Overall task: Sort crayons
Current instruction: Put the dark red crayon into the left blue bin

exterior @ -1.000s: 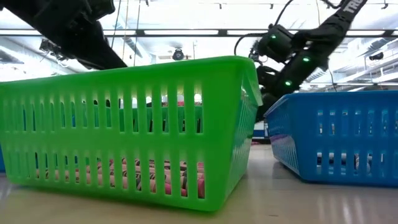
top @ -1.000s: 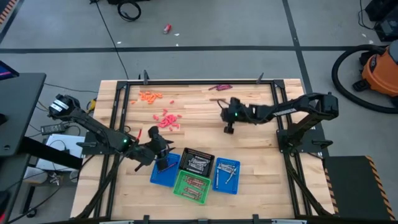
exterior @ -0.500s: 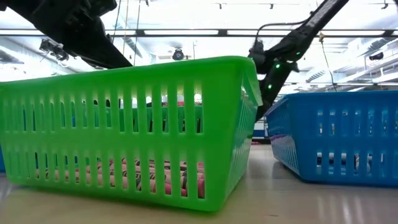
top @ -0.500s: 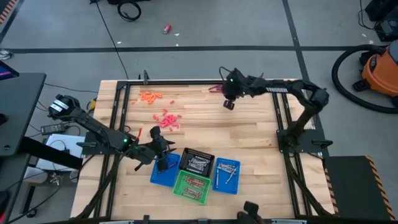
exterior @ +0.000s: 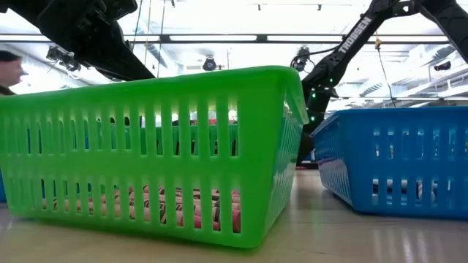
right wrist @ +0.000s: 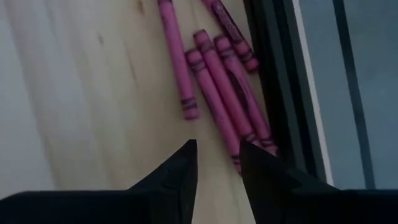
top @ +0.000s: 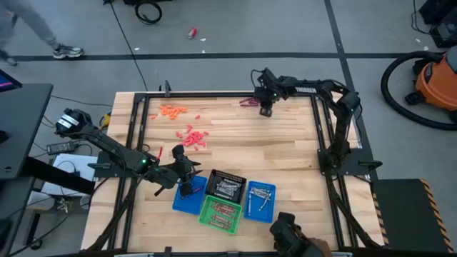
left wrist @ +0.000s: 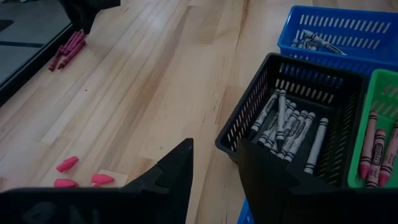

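Observation:
A bunch of dark maroon crayons (right wrist: 217,93) lies flat on the wood at the table's far edge (top: 250,102). My right gripper (right wrist: 217,163) hovers over them (top: 265,109), pointing steeply down, fingers open with nothing between them. My left gripper (left wrist: 214,168) waits open at the near left (top: 187,188), above a blue basket (top: 184,203) and beside the black basket (left wrist: 292,124) of grey crayons. Loose pink pencil-cap erasers and orange ones (top: 171,110) lie at the far left.
A green basket (top: 220,213) with reddish crayons and a second blue basket (top: 260,200) with silvery ones stand at the near edge beside the black one. A black frame rail (right wrist: 273,93) runs just past the maroon crayons. A person's hand (top: 293,235) shows at the near edge.
My right gripper has swung from the middle of the table toward the far edge and now stands over the maroon crayons. A person's hand has come into view at the near edge. My left arm has kept still.

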`<act>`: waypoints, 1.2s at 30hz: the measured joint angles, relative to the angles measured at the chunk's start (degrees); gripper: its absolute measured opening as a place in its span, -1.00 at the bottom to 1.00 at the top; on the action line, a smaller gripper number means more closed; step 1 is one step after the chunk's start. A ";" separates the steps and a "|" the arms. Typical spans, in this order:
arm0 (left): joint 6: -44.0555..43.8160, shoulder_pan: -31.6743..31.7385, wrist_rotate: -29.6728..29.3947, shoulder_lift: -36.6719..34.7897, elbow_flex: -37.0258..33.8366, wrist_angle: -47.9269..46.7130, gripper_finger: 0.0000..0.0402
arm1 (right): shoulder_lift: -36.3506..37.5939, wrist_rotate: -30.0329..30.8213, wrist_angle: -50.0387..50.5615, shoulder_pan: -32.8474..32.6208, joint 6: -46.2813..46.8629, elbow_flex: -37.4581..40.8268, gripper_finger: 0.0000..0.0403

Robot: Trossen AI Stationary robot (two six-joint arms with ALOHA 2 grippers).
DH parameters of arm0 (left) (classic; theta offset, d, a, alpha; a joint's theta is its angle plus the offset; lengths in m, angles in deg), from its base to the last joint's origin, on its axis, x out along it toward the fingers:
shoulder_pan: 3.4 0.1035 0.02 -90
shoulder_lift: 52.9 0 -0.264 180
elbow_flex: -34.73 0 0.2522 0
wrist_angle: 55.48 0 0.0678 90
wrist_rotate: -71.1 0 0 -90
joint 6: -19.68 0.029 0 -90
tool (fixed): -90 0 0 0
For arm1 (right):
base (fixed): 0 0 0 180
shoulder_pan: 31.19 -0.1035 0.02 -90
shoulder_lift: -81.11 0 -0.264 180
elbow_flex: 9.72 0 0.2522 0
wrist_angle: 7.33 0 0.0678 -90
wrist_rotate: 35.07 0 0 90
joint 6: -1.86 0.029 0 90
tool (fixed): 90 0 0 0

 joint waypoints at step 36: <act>1.51 0.04 -0.01 0.00 0.00 -0.07 -0.33 | -1.20 6.36 9.68 -7.96 -0.18 0.07 -0.64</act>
